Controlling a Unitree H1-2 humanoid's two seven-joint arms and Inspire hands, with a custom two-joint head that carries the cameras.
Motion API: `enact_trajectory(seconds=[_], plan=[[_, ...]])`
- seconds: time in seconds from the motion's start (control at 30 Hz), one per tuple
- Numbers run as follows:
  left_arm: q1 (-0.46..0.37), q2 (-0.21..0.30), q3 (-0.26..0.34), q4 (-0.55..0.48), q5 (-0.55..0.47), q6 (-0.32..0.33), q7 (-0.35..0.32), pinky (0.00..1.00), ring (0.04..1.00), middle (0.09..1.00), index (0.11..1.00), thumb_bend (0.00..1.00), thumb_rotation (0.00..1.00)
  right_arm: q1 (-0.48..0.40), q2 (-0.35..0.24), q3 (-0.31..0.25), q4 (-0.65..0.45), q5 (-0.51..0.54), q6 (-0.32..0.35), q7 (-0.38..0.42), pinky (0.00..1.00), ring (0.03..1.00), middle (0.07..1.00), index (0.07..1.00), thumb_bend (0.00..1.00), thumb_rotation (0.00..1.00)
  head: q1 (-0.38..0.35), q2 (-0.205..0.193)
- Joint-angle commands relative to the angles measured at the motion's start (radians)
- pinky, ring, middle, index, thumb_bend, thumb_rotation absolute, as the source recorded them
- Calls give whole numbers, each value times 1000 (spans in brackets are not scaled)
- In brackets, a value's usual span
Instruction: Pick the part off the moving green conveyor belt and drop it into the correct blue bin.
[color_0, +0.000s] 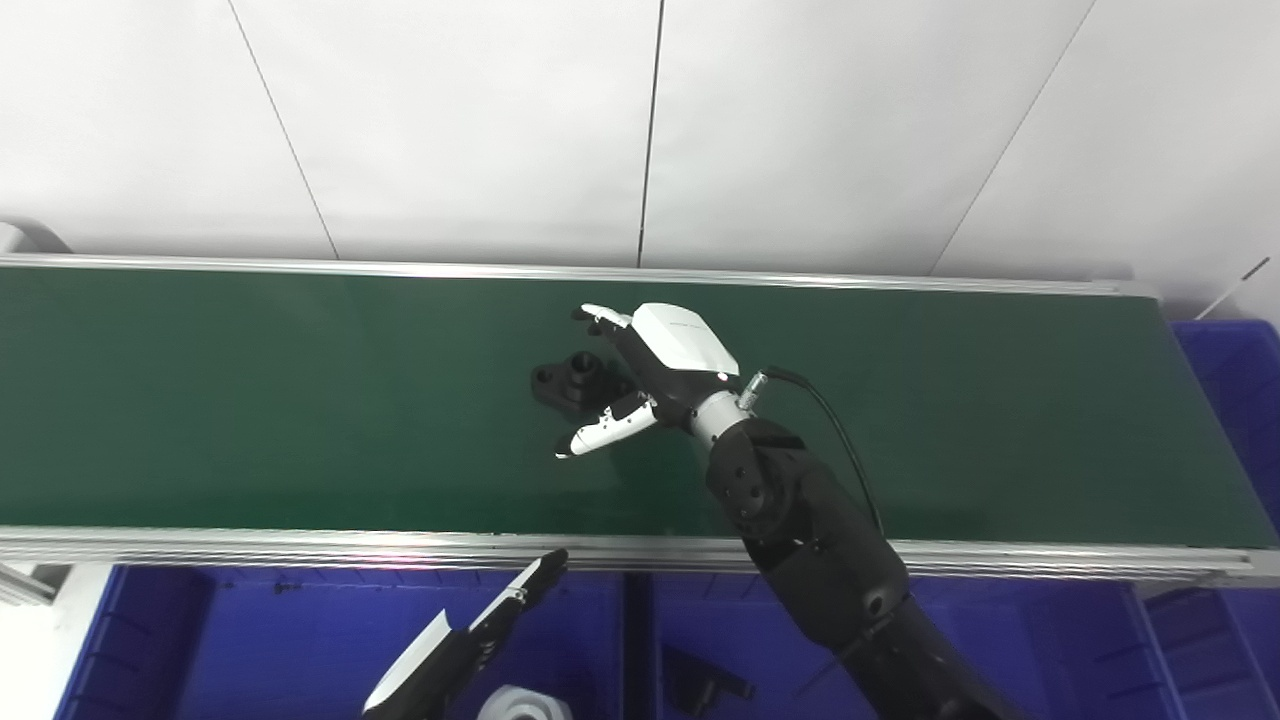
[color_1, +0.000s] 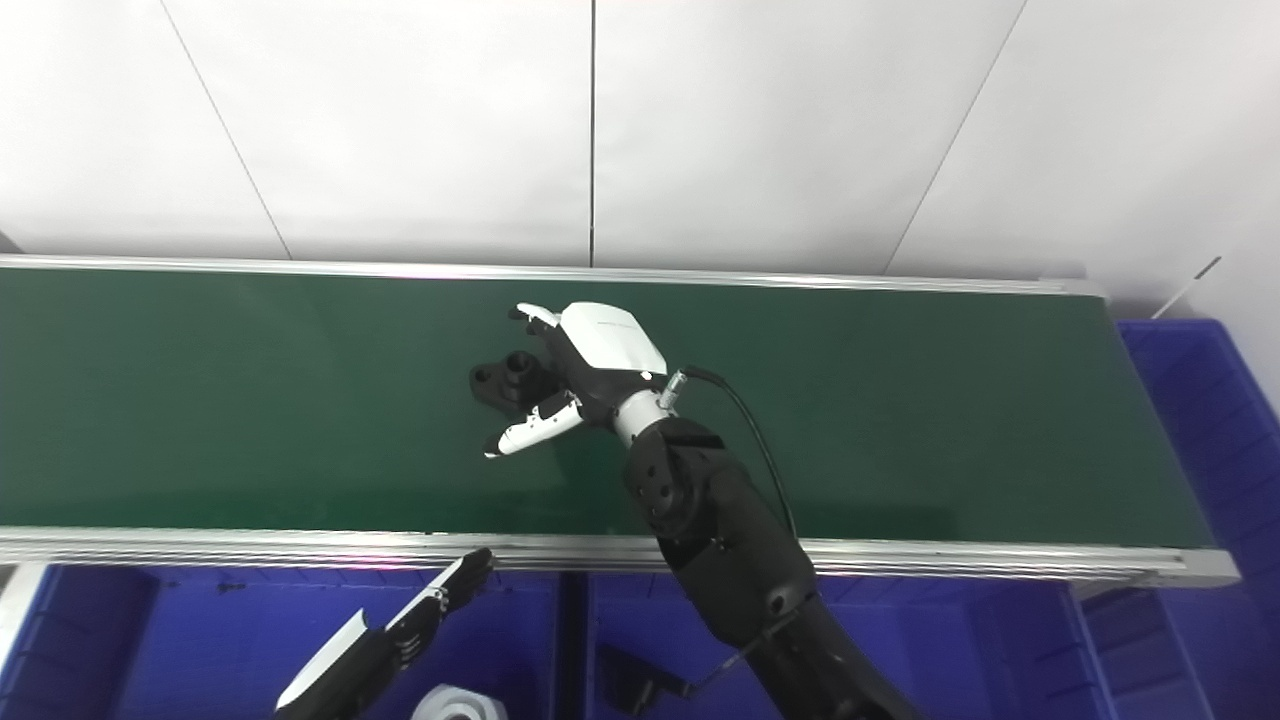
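Note:
A small black part (color_0: 570, 381) with a raised round boss lies on the green conveyor belt (color_0: 250, 400) near its middle. My right hand (color_0: 640, 375) reaches over the belt from the right, open, with its fingers spread around the part's right side; the thumb (color_0: 605, 430) points left below it. Whether the fingers touch the part I cannot tell. My left hand (color_0: 470, 640) hangs low over the near blue bin (color_0: 270, 640), fingers straight and holding nothing.
Blue bins line the near side; one holds a white round part (color_0: 520, 705), the neighbouring bin (color_0: 1000, 640) a black part (color_0: 705, 685). Another blue bin (color_0: 1235, 400) stands at the belt's right end. Aluminium rails edge the belt. White wall panels behind.

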Motion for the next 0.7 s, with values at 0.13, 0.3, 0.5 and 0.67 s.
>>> enact_trajectory(seconds=[0.13, 0.3, 0.5, 0.67], plan=[[7, -3, -1, -35, 7, -17, 16, 1000, 1000, 1000, 1000, 999, 405, -64, -2, 13, 42, 3, -18, -12, 829, 861, 874, 914, 873, 408, 12, 4], [8, -4, -5, -38, 22, -17, 27, 1000, 1000, 1000, 1000, 988, 409, -80, -11, 20, 87, 10, -13, -10, 836, 867, 877, 917, 868, 427, 17, 9], [9, -3, -17, -45, 27, -17, 38, 1000, 1000, 1000, 1000, 979, 405, -62, -36, 35, 107, 14, -31, -15, 806, 847, 861, 905, 872, 420, 19, 17], [9, -2, -26, -50, 26, -17, 47, 1000, 1000, 1000, 1000, 971, 408, -32, -68, 64, 77, 5, -19, -2, 676, 784, 824, 895, 878, 432, 18, 25]])
